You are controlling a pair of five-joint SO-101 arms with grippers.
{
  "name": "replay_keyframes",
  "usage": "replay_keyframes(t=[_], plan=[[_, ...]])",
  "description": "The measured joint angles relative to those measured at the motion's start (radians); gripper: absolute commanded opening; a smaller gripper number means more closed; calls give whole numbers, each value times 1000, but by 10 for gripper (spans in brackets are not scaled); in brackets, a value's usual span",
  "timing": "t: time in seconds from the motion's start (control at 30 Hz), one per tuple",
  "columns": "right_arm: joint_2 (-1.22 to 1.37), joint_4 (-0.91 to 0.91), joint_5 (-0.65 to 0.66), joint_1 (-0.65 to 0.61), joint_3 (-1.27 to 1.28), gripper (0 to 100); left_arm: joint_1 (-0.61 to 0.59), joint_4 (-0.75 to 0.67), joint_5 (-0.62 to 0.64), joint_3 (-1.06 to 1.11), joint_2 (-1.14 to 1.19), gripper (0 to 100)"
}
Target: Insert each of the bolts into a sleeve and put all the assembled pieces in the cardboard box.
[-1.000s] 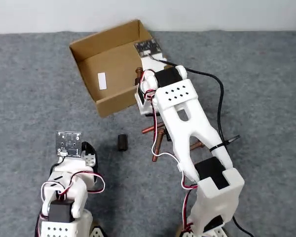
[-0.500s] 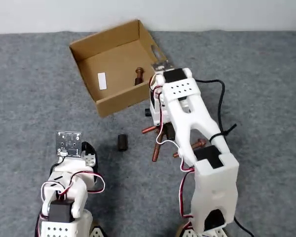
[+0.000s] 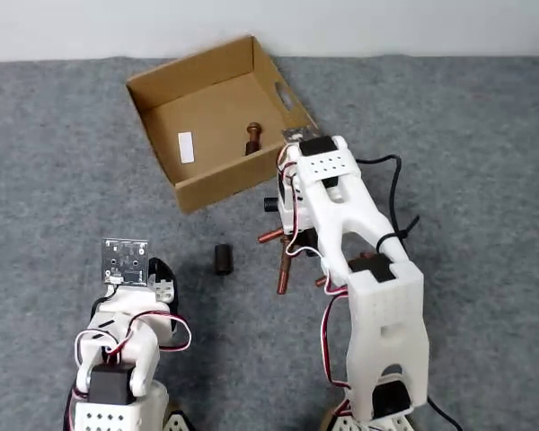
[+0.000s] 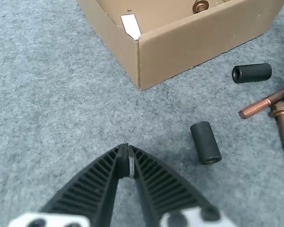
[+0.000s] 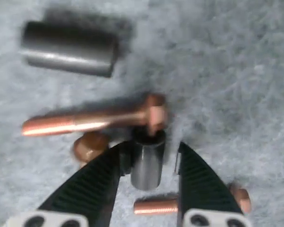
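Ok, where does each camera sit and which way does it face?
High view: fixed above the table, looking down on the left arm, right arm, cardboard box, loose bolts.
Left wrist view: on the left arm, past the shut left gripper, facing the box and a lone sleeve.
Right wrist view: on the right arm, looking down at the open right gripper straddling another sleeve.
Shared: high and left wrist both show the box and lone sleeve.

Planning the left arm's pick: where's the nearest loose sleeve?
High view: the sleeve lies between the left gripper and the bolts, near the box's front wall.
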Motion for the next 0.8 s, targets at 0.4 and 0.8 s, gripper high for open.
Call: replay_keyframes(t=[0.4,0.8], plan=[[-98,25,2,2,0,8,0,0,-2,0,0,6],[-600,278,-219,-51,74,8,0,0,0,0,0,6]])
